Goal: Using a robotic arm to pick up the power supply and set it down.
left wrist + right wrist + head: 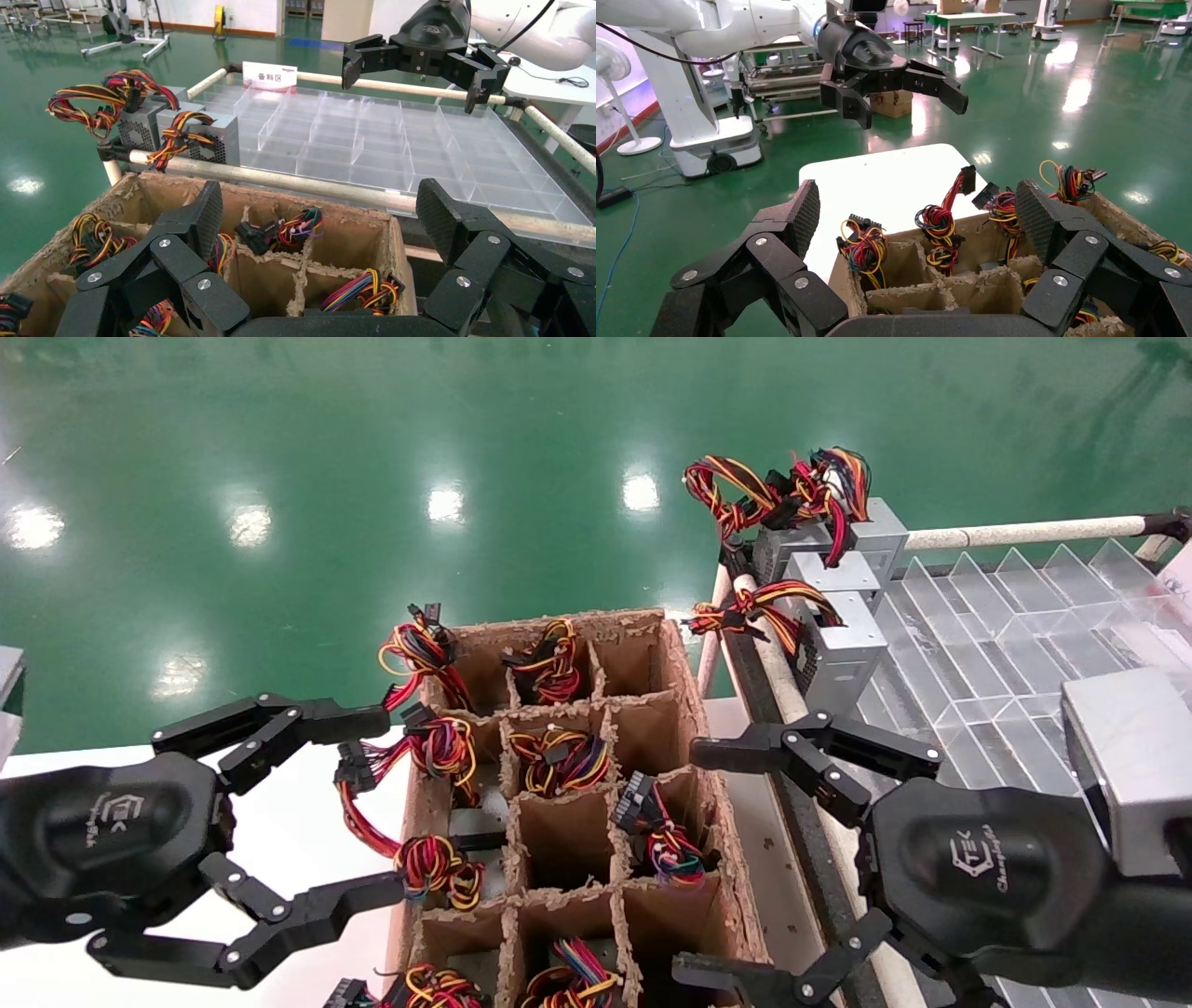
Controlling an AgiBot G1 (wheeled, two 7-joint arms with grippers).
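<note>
Head view shows the left gripper [372, 808] and right gripper [712, 859] both spread open, flanking a cardboard divider box [684, 710] whose cells hold wire-topped power supplies [559, 756], more standing beyond the right gripper on a clear tray [1006, 617].

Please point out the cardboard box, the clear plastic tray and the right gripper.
cardboard box [684, 686]: head view, its right wall.
clear plastic tray [1001, 617]: head view, a divider.
right gripper [712, 859]: head view, midway between its open fingertips.
</note>
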